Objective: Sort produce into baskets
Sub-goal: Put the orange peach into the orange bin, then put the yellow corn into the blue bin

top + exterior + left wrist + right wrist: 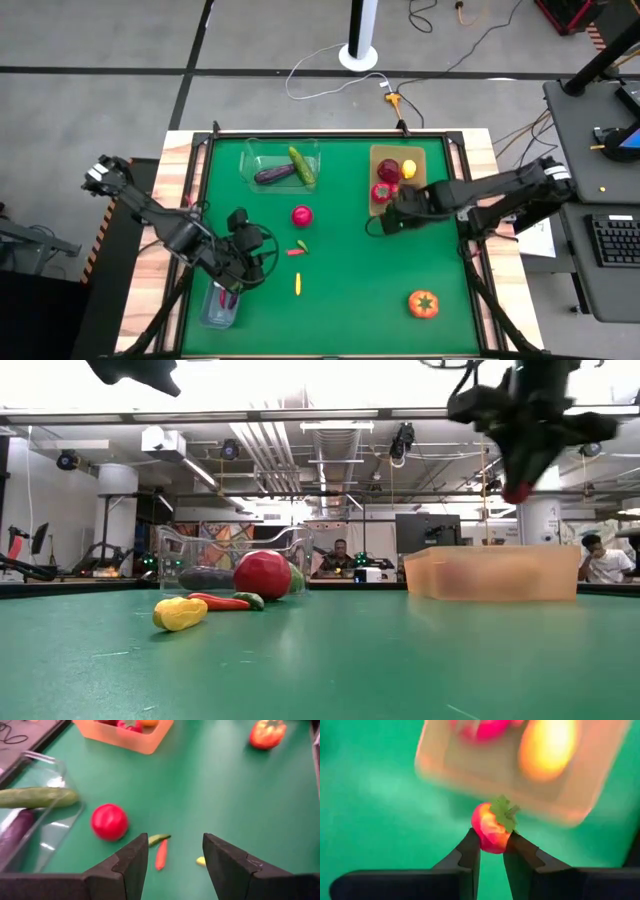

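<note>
Up over the near edge of the tan tray point(382, 158), the right gripper point(491, 851) pinches a small red fruit point(491, 827) with a green leafy top; its fingers point(468, 851) press the fruit from both sides, and it hangs clear of the green tabletop point(360, 270). Inside the tray lie a dark red fruit point(388, 170), a yellow one point(409, 170) and another red piece point(382, 191).

Over at the left front, the left gripper point(175, 857) hangs with its fingers spread and nothing between them, high above the table, behind and to the right of the bluish tub point(220, 307); something purple-red lies in that tub, too small to tell. The clear tub point(255, 160) at the back holds the cucumber point(302, 165) and the eggplant point(275, 174) side by side.

Loose on the tabletop: a red ball point(301, 215) mid-table, a green chilli point(302, 243) and a red chilli point(294, 252) just beside each other, a yellow chilli point(297, 284) nearer the front, and a tomato point(424, 303) well apart at the right front.
</note>
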